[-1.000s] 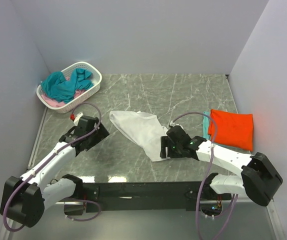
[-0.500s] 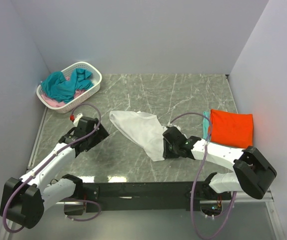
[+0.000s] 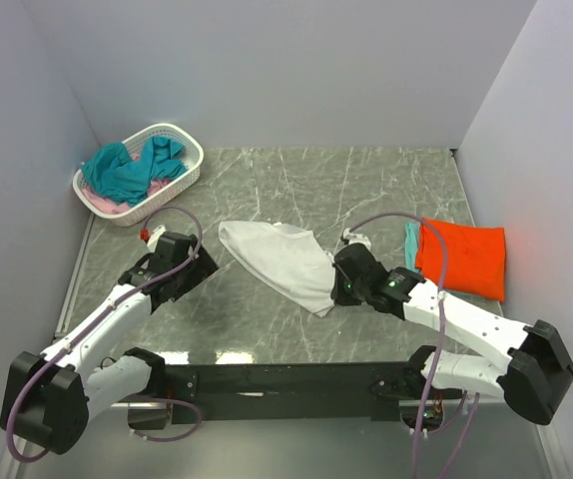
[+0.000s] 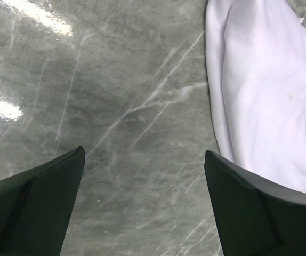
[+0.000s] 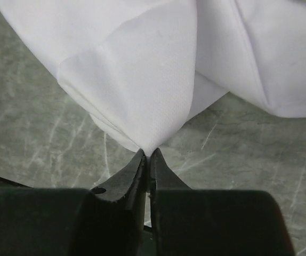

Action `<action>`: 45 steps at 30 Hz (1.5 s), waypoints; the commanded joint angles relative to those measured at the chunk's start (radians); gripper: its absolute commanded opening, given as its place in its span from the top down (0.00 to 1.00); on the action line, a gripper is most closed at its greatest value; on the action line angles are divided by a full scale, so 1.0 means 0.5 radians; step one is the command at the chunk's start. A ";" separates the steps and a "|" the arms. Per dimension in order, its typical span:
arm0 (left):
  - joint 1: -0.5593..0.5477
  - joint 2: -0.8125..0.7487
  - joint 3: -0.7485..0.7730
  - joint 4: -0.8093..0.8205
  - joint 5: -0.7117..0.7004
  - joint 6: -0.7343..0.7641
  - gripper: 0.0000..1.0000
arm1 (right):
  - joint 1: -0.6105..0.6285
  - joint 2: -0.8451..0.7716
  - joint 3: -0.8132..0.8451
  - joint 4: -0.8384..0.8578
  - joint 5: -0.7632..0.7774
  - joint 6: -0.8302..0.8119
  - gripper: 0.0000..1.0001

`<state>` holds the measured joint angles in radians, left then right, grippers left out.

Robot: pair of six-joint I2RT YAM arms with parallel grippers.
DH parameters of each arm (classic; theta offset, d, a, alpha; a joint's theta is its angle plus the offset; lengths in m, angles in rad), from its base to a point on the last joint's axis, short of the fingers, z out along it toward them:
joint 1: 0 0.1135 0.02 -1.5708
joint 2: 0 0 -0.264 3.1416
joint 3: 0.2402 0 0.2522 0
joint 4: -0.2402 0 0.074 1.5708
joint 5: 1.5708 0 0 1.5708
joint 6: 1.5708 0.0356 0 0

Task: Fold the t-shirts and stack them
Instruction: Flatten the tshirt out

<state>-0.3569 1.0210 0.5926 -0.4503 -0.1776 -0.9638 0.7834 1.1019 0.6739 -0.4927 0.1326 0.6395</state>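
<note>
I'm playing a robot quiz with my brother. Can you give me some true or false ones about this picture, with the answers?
1. The right hand is pinching the white shirt. True.
2. The left hand is holding a shirt. False: it is open and holds nothing, over bare table beside the white shirt.
3. The orange shirt is in the basket. False: it lies folded on the table at the right, far from the basket.
4. There are teal shirts in the basket. True.
</note>
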 commanded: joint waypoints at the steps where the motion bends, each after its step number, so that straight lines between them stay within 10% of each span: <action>1: 0.002 0.001 -0.016 0.109 0.054 0.004 0.01 | 0.013 -0.108 0.256 -0.107 0.176 -0.073 1.00; 12: 0.002 0.093 -0.041 0.311 0.260 0.120 0.01 | -0.479 -0.096 1.017 -0.134 0.373 -0.380 1.00; 32: -0.167 1.209 0.550 0.993 0.929 0.274 0.17 | -1.051 -0.019 0.984 -0.030 0.103 -0.543 1.00; 41: -0.222 1.728 1.066 0.928 0.938 0.341 0.53 | -1.165 -0.071 0.904 0.025 0.002 -0.558 1.00; 45: -0.240 1.827 1.241 0.910 0.901 0.375 0.92 | -1.189 -0.102 0.935 0.019 -0.032 -0.564 1.00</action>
<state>-0.4664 1.9244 1.1305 -0.0151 0.2649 -0.8146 0.2020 1.0916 1.1301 -0.5278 0.1368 0.3729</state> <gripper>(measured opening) 0.207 0.077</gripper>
